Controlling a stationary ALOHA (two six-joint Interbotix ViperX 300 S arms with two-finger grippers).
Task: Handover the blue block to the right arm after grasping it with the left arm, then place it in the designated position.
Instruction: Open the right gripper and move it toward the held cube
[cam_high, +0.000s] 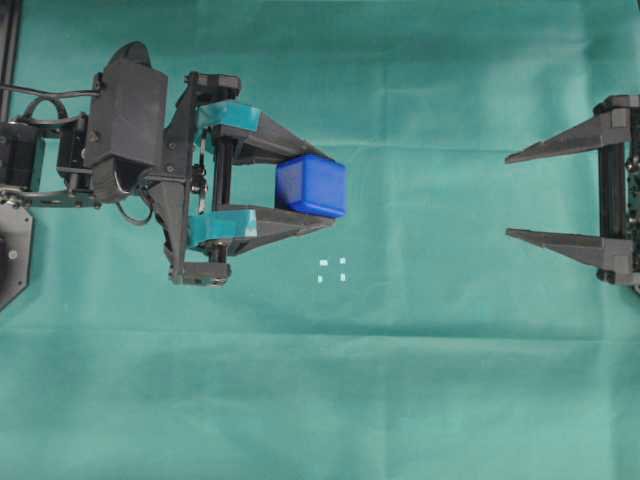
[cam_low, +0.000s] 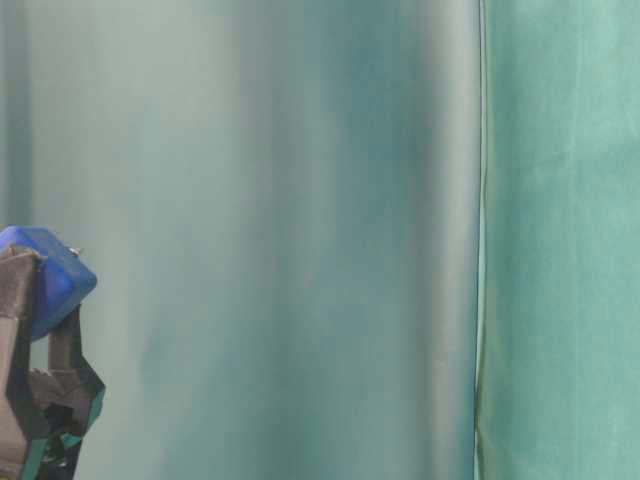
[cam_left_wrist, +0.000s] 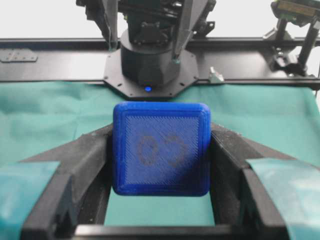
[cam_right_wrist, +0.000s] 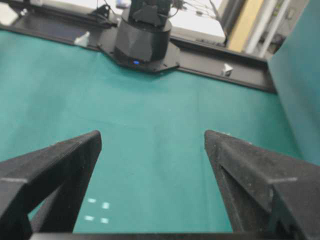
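- You are at a robot lab bench: a green cloth (cam_high: 400, 400) covers the whole worktop, smooth and bare apart from four tiny white marks (cam_high: 332, 270).
- Black metal framing (cam_left_wrist: 60, 55) edges the worktop, with octagonal arm bases (cam_right_wrist: 142, 42) bolted to it.
- Past the frame you see pale desks with cabling (cam_right_wrist: 200, 15), blurred.
- A green curtain (cam_low: 560, 240) hangs behind.

Under me: green cloth (cam_high: 420, 400) covering the whole table, lightly creased. Far edge has a black frame rail (cam_left_wrist: 60, 50) running across, small white bracket (cam_left_wrist: 216, 76) sitting on it. Behind the rail, a pale surface (cam_right_wrist: 200, 22) with cables, too blurred to say more. Table-level view is mostly out-of-focus green; probably a hanging green curtain (cam_low: 560, 240) on its left.
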